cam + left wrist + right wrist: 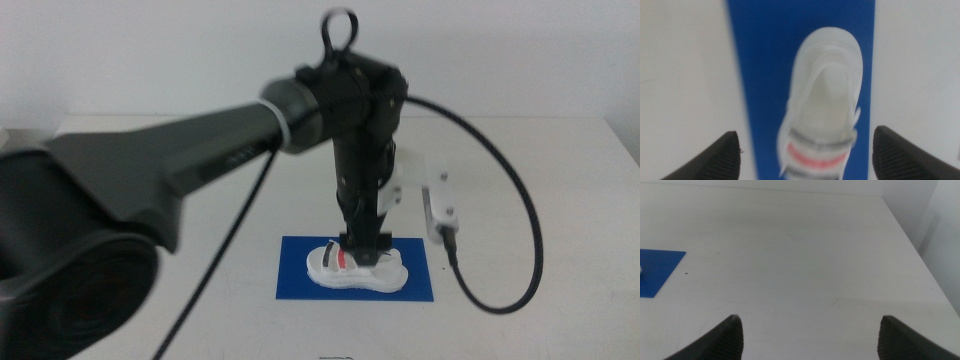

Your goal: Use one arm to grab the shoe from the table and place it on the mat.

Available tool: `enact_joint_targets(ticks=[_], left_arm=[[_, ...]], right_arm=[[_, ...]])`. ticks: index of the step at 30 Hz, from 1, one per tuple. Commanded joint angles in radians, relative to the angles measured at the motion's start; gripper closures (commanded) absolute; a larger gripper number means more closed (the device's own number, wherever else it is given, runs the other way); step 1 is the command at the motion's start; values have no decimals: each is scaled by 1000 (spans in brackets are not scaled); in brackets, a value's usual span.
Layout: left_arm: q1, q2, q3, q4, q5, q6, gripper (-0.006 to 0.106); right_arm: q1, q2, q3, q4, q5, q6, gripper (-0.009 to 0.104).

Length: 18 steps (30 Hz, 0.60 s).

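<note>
Shoe (356, 267) sits on the mat (300, 280), sole down, lying lengthwise along it, roughly centred. I see a small white sneaker with black, red, black straps; in the left wrist view the shoe (822, 105) is blurred, opening up. Mat is a flat deep-blue rectangle on the white table (540, 180), near the front edge. Left gripper (363, 256) hangs straight down over the shoe's strap area, jaws spread wide on either side of it.
</note>
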Motion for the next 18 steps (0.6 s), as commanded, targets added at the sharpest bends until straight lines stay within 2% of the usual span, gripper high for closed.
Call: enact_joint_targets(ticks=[1, 7, 11, 15, 18], left_arm=[[-2, -135, -32, 1, 102, -12, 14], [-2, -266, -32, 17, 100, -39, 20], [-2, -313, -32, 59, 100, -35, 24], [-2, -362, -32, 154, 100, -52, 28], [-2, -417, -32, 242, 100, -186, 28]], right_arm=[[-4, -19, -19, -8, -56, -12, 1], [-4, -19, -19, -8, -56, -12, 1], [-4, -19, -19, -8, -56, -12, 1], [-4, -19, -19, -8, -56, -12, 1], [-4, -19, -19, -8, -56, -12, 1]])
